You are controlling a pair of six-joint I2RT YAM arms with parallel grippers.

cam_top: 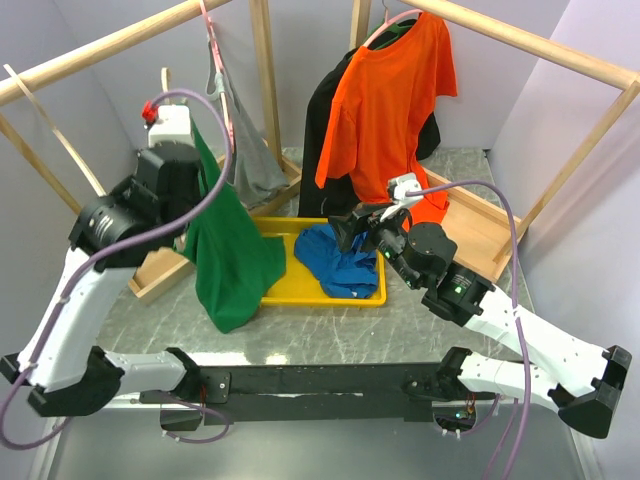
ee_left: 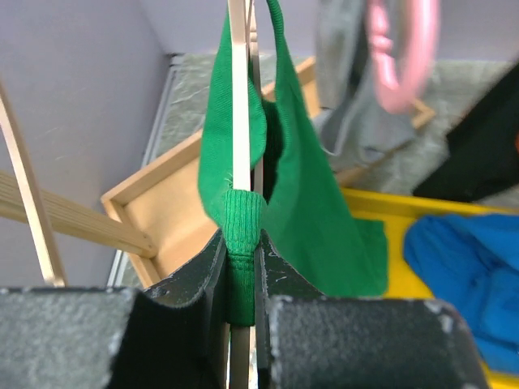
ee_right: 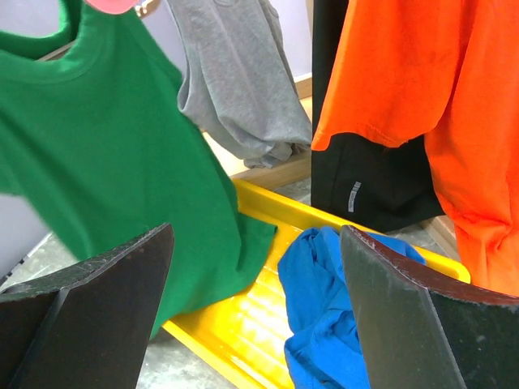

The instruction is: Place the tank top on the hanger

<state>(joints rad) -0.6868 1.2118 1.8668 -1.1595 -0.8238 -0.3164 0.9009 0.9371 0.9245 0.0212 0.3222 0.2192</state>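
Quick count from my end: two arms, five garments, one yellow tray (cam_top: 372,298), and three hangers as far as I can make out.

Garments: the green top (cam_top: 225,250), a grey tank (cam_top: 250,160), an orange tee (cam_top: 390,110), a black piece (cam_top: 320,150) tucked behind the tee, and a blue one (cam_top: 335,262) bunched up in the tray.

Hangers: the wooden hanger (ee_left: 239,97), a pink hanger (ee_left: 401,57) carrying the grey tank, and a pinkish hook (cam_top: 385,28) on top of the orange tee.

The green top is up in the air on the left gripper (ee_left: 241,279), at about 9 o'clock from the tray. Its lower end drapes down by the tray's left edge. Can't tell if it touches the table (cam_top: 330,330).

The left fingers are pinched tight on a strap of the top, with the hanger's slat caught in the same bite. The slat stands upright and runs straight through the gap, with green fabric on both sides of it.

The right gripper (cam_top: 347,232) hovers over the blue garment, about 1 o'clock from the tray's centre. Its fingers are spread wide with nothing between them.

Crowding things: the grey tank and pink hanger hang close at 1 o'clock from the left gripper in its wrist view. The orange tee hangs at 12 o'clock beyond the right gripper. The wooden frame (cam_top: 100,50) boxes in the whole area.
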